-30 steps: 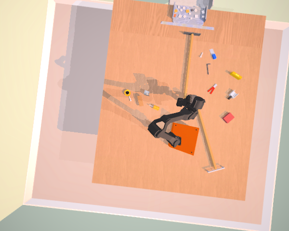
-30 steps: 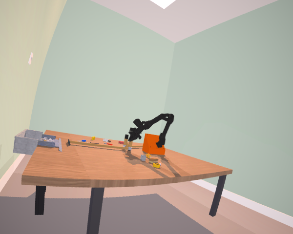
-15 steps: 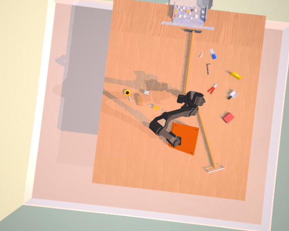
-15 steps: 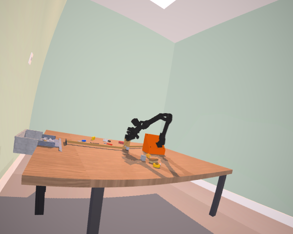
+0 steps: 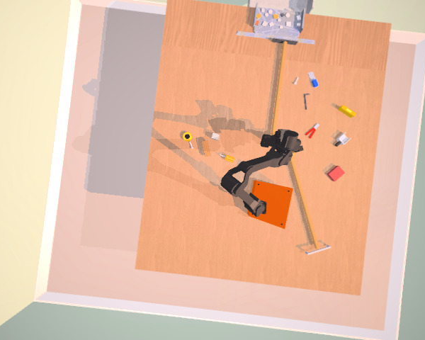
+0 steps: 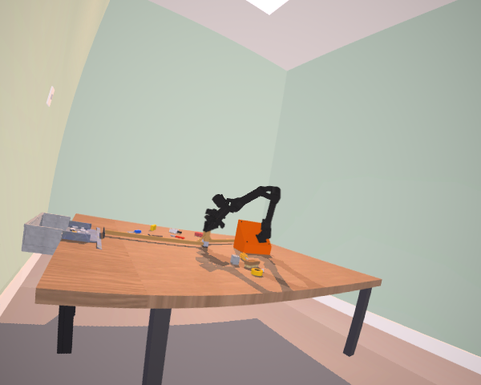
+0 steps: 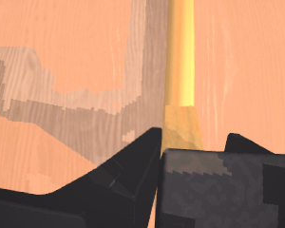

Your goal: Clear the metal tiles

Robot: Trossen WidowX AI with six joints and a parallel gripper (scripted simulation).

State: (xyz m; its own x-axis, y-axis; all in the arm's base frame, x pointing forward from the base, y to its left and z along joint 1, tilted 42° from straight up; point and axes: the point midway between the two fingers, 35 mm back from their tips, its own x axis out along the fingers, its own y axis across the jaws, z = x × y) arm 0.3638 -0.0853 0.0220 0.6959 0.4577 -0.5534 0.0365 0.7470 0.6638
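Note:
The long scraper is a yellow-brown pole running across the wooden table. Its dark head is up against the grey steel plate at the far end. Another long tool's end, a grey crossbar, is near the front right. The plate in front of the grey catch box holds several small white and orange tiles. My gripper is shut on the scraper's pole near the end away from its head, low over the table.
The arm's orange base stands beside the other long tool's pole. To the right lie a red block, red pliers, a yellow screwdriver, an allen key and a blue-white piece. A yellow tape roll lies to the left.

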